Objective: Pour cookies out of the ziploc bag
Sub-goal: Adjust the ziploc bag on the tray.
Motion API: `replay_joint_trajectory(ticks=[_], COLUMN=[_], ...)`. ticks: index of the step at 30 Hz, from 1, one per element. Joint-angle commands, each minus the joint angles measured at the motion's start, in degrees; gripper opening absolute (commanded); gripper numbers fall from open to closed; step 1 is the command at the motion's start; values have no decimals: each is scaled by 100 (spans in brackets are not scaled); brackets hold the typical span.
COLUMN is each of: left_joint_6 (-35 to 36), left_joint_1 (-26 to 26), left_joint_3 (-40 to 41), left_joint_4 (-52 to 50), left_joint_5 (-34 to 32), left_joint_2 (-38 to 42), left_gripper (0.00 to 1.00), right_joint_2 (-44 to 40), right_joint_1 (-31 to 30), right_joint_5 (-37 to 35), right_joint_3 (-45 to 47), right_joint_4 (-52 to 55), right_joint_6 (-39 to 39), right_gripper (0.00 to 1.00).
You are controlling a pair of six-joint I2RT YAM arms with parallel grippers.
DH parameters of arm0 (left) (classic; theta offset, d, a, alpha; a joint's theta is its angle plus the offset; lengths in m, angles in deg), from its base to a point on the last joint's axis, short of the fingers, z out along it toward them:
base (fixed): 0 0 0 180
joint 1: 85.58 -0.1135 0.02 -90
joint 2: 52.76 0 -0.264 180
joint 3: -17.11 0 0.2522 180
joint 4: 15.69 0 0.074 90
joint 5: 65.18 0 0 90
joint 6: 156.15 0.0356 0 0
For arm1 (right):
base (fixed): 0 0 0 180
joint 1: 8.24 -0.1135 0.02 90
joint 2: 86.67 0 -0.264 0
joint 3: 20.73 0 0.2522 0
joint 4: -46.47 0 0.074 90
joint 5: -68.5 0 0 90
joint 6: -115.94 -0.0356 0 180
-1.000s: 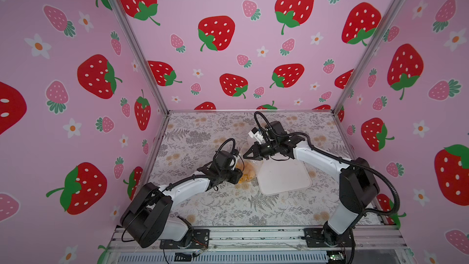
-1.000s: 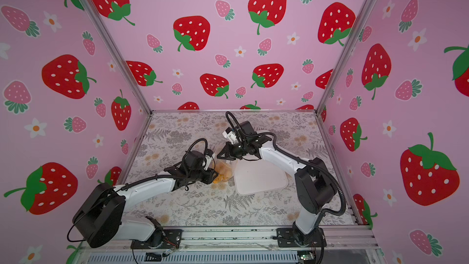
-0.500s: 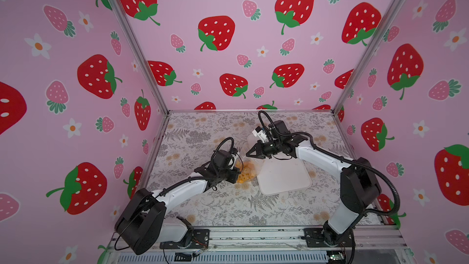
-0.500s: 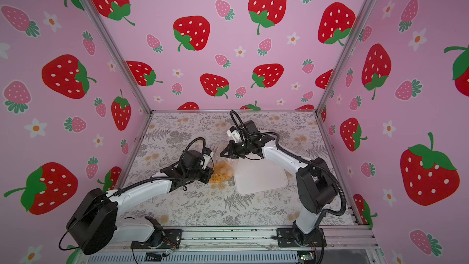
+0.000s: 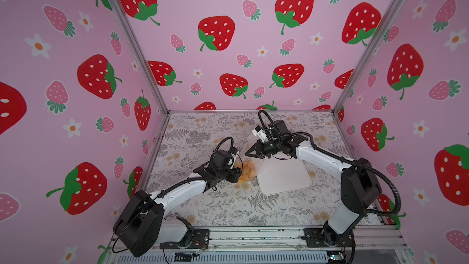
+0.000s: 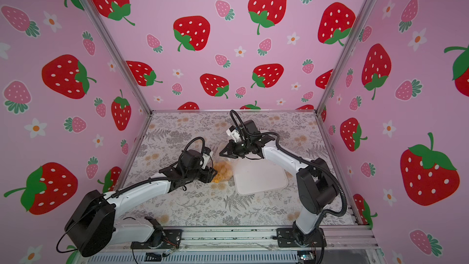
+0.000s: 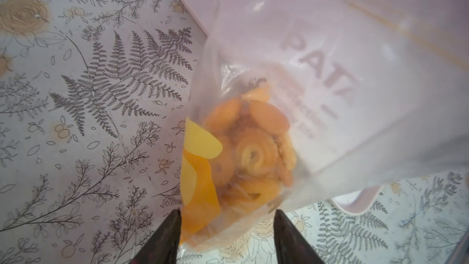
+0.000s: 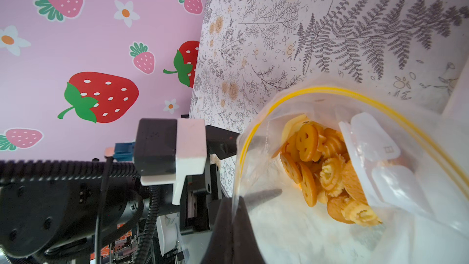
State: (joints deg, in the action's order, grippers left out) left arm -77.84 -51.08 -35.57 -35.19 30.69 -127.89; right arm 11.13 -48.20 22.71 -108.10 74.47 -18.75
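I hold the bag (image 8: 291, 232) by its rim: my right end effector (image 5: 247, 153) is pressed together on one lip of the open mouth, so the yellow zip line gapes in a loop. The bag hangs from that pinch just beside the tray (image 5: 284, 176). The cookies (image 8: 327, 173) are heaped in its bottom, over the surface (image 5: 228, 212) rather than over the tray.

My left end effector (image 7: 227, 212) is spread, its fingers on either side of the bag's bottom corner by the yellow patch. It grips nothing yet.

I judge the step in hand to be taking hold of the bottom, so that I can upend the bag. To do it well:

- **Grip point:** close the left fingers on the plastic below the heap. Biting into the cookies would crush them or trap them in the corner.
- **Mouth:** keep the right pinch on a single lip, so the mouth does not fold flat.
- **Position:** carry the mouth over the middle of the tray before tipping, since from here they would spill onto the surface.
- **Tipping:** raise the bottom above the mouth slowly, with a little slack between my two holds.
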Motion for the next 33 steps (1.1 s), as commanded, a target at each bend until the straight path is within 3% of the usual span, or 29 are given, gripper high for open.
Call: replay_joint_trajectory(ticks=[1,11,15,21,25,30,33], left_joint_6=[100,164,174,201,245,228,237], left_joint_1=[13,4,-5,-49,-74,-84,-93], left_joint_3=[47,-71,-91,-107,-116,-158,-201], left_joint_4=[246,809,917,892,840,750,651], left_joint_5=[-83,358,361,515,595,582,569], left_joint_2=[-38,-649,-706,-621,-607,-562,-505], left_gripper=[64,63,57,41,21,12,0], right_joint_2=[-171,-279,-287,-340,-358,-380,-410], right_joint_1=[15,32,30,57,96,113,140], right_joint_5=[114,349,360,321,299,284,266], right_joint_3=[-51,-9,22,82,136,162,204], right_joint_4=[-88,-55,-54,-53,-61,-61,-55], right_joint_6=[-68,-45,-31,-36,-34,-32,-34], right_gripper=[0,0,0,0,0,0,0])
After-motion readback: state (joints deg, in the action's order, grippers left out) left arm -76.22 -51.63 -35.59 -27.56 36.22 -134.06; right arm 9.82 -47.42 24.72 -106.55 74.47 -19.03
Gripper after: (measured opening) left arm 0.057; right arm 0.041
